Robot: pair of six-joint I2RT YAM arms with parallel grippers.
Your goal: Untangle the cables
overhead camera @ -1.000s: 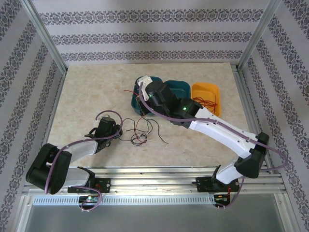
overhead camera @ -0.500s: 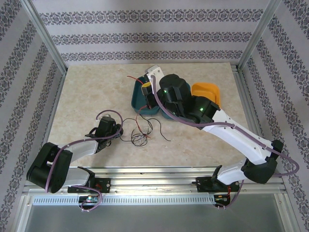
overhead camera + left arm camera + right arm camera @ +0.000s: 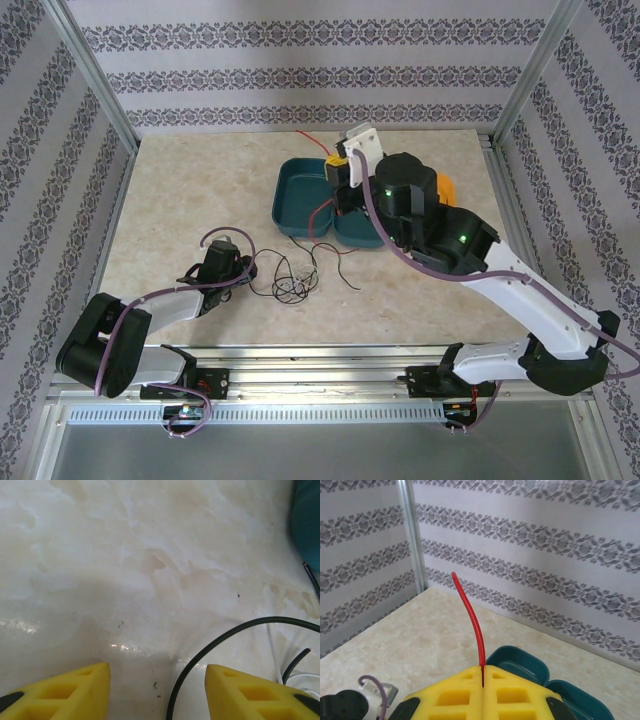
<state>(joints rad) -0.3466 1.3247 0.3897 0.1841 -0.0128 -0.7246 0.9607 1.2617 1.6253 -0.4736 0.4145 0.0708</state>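
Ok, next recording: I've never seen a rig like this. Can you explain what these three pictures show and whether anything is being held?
Two robot arms stand at the near edge of a table, each ending in a two-finger end effector. The wide picture looks down from above and behind; the other two come from wrist cameras. On the table lie a tangle of cables, two teal trays and an orange tray. The right end effector is shut on a red cable, held up in the air. The left end effector is open, a black cable between its fingers.
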